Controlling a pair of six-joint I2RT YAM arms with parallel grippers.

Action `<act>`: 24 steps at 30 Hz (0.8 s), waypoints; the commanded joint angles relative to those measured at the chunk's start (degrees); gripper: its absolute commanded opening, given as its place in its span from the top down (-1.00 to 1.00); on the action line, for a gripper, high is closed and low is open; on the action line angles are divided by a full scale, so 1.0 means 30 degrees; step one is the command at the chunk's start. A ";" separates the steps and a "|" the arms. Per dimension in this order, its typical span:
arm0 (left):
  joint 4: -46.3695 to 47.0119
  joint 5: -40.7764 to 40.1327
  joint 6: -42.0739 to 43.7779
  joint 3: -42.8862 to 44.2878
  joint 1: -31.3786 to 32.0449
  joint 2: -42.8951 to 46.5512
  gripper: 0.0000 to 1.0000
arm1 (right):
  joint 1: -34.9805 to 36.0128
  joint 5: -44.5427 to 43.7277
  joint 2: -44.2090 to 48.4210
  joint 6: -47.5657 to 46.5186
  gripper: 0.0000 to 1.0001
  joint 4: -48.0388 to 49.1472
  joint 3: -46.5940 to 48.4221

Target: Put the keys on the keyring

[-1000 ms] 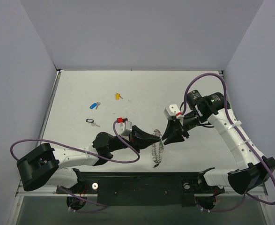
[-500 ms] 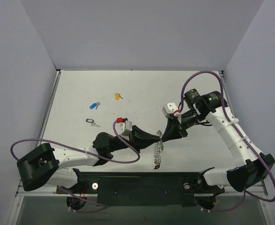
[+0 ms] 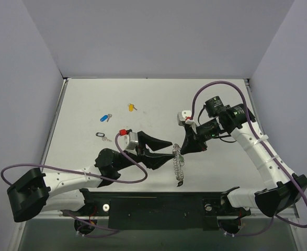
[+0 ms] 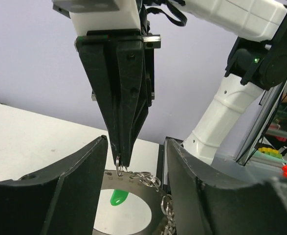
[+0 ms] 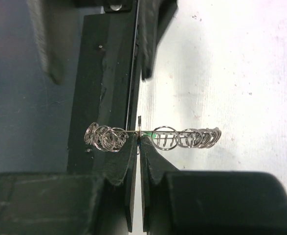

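Observation:
The keyring (image 3: 178,163), a flat grey hoop edged with small wire loops, hangs edge-on near the table's front middle. My right gripper (image 3: 181,149) is shut on one small loop at its top rim. In the right wrist view the right gripper (image 5: 140,139) pinches that loop, with the keyring (image 5: 192,138) stretched sideways across it. My left gripper (image 3: 170,149) stands open just left of the ring, touching nothing. In the left wrist view the left gripper (image 4: 136,147) frames the keyring (image 4: 135,185), and a green-headed key (image 4: 118,197) shows through the hoop. The black-headed key (image 3: 102,136), the blue one (image 3: 105,117) and the yellow one (image 3: 131,107) lie on the table at the far left.
A black mounting plate (image 3: 158,204) runs along the near edge, close under the ring. Purple cables (image 3: 127,162) loop off both arms. Grey walls close in the white table (image 3: 158,99) at the back and both sides.
My left gripper has opened, let go of the keyring and drawn back to the left. The right gripper has shut on a loop of the ring and shifted slightly left.

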State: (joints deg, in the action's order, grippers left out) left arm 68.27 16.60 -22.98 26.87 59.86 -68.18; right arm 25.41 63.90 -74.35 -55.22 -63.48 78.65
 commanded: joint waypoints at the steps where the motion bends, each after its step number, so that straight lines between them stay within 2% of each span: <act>1: -0.4290 -0.1050 0.0744 0.0443 -0.0088 0.2421 -0.29 | 0.0232 -0.1492 0.0934 0.3316 1.00 0.1182 0.0148; 3: -0.9108 -0.1109 0.1387 0.1261 -0.0088 0.3591 -0.47 | 0.0261 -0.2371 0.0963 0.3407 1.00 0.0919 0.0324; 7: -1.4655 -0.1810 0.3204 0.3373 0.0086 0.3774 -0.51 | 0.0494 -0.3893 0.0585 0.2266 1.00 -0.0806 0.1172; 9: -1.6128 -0.2541 0.4638 0.4398 0.0465 0.3424 -0.47 | 0.0554 -0.4247 0.0350 0.1739 1.00 -0.1571 0.1467; 17: -1.7630 -0.2896 0.8240 0.7591 0.1229 0.0289 -0.20 | 0.0554 -0.4864 -0.0061 0.1416 1.00 -0.2100 0.1703; 21: -1.6753 -0.2635 0.8714 0.7975 0.1610 -0.0797 -0.14 | 0.0554 -0.4923 -0.0033 0.1356 1.00 -0.2130 0.1586; 24: -1.6224 -0.2370 0.8686 0.8122 0.1757 -0.1469 -0.01 | 0.0496 -0.4835 -0.0091 0.1356 1.00 -0.2130 0.1644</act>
State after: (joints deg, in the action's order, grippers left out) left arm 17.54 8.80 0.40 48.03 64.38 -71.16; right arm 26.72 48.23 -74.63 -50.59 -67.26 81.82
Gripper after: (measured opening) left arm 0.544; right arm 0.007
